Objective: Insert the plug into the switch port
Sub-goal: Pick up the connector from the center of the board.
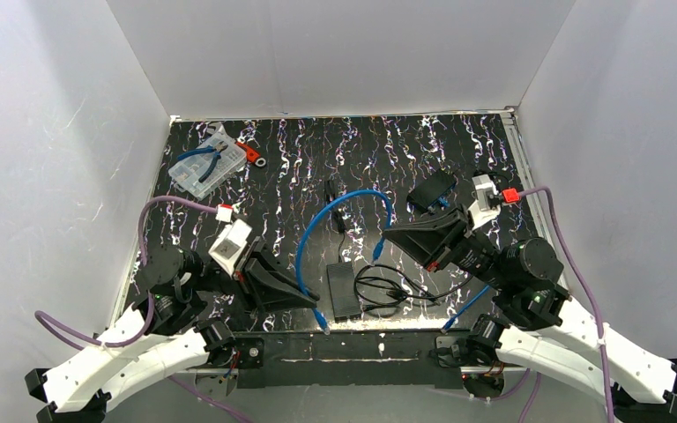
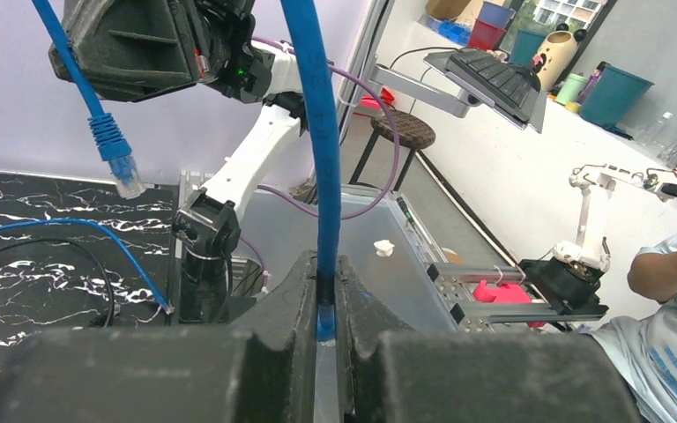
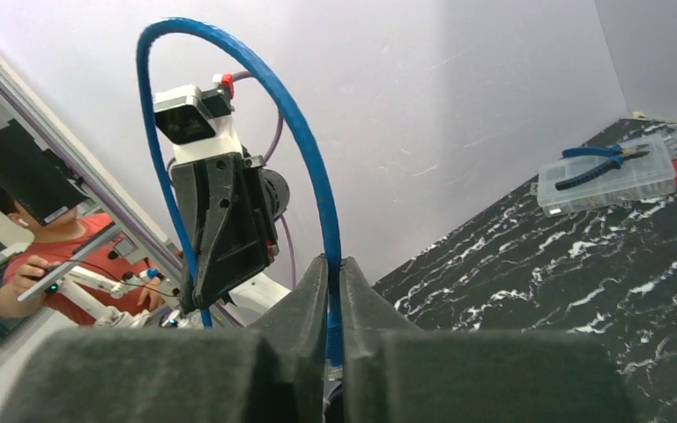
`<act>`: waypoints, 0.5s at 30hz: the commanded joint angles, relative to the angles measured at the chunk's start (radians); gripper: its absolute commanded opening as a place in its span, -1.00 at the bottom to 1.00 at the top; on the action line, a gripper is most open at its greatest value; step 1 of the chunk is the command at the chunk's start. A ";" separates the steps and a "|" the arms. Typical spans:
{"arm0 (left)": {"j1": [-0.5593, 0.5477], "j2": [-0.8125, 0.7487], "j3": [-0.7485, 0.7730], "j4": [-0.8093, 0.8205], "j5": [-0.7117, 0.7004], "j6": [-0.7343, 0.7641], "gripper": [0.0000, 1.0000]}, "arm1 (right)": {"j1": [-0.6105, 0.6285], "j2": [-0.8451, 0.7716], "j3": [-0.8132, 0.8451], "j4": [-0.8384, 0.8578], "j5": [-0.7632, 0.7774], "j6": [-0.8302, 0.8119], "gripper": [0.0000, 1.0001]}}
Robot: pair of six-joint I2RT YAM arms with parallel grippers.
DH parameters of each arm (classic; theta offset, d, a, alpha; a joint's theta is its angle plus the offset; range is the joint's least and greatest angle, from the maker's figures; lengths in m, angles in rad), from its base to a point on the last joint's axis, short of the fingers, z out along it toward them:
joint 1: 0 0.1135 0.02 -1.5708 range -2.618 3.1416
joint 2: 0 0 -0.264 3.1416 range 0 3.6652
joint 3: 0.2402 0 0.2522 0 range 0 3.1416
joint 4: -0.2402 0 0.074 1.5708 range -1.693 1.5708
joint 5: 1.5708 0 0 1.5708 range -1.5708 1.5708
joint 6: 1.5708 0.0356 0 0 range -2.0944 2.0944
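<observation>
A blue network cable (image 1: 342, 201) arcs over the black marbled table, and each arm holds one end of it. My left gripper (image 1: 314, 304) is shut on the cable just above one plug (image 1: 322, 319). In the left wrist view the cable (image 2: 322, 159) runs down between the pads of the left gripper (image 2: 324, 266). My right gripper (image 1: 390, 234) is shut on the other end, whose plug (image 2: 124, 173) hangs below its jaws. In the right wrist view the cable (image 3: 300, 115) loops up from the right gripper (image 3: 333, 266). A flat black box (image 1: 343, 291), apparently a power adapter, lies between the grippers.
A clear plastic case with blue pliers (image 1: 203, 166) and a red-handled tool (image 1: 249, 152) lie at the back left. A second black device (image 1: 430, 189), apparently the switch, sits at the back right. Loose black wires (image 1: 390, 287) coil beside the flat box. White walls enclose the table.
</observation>
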 commanded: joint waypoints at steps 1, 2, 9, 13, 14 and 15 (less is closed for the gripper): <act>-0.004 0.023 0.026 -0.041 0.011 0.020 -1.00 | 0.004 -0.033 0.018 -0.085 0.038 -0.033 -0.56; -0.004 0.028 0.044 -0.089 0.003 0.028 -1.00 | 0.004 -0.037 0.035 -0.138 0.038 -0.059 -0.43; -0.004 0.115 0.157 -0.417 -0.038 0.112 -1.00 | 0.004 -0.068 0.203 -0.511 0.033 -0.343 0.15; -0.004 0.150 0.176 -0.527 -0.037 0.131 -1.00 | 0.004 -0.044 0.237 -0.582 -0.102 -0.491 0.25; -0.004 0.158 0.179 -0.550 -0.034 0.135 -1.00 | 0.004 -0.026 0.249 -0.604 -0.139 -0.520 0.26; -0.004 0.166 0.181 -0.580 -0.033 0.143 -1.00 | 0.004 -0.005 0.267 -0.632 -0.156 -0.552 0.26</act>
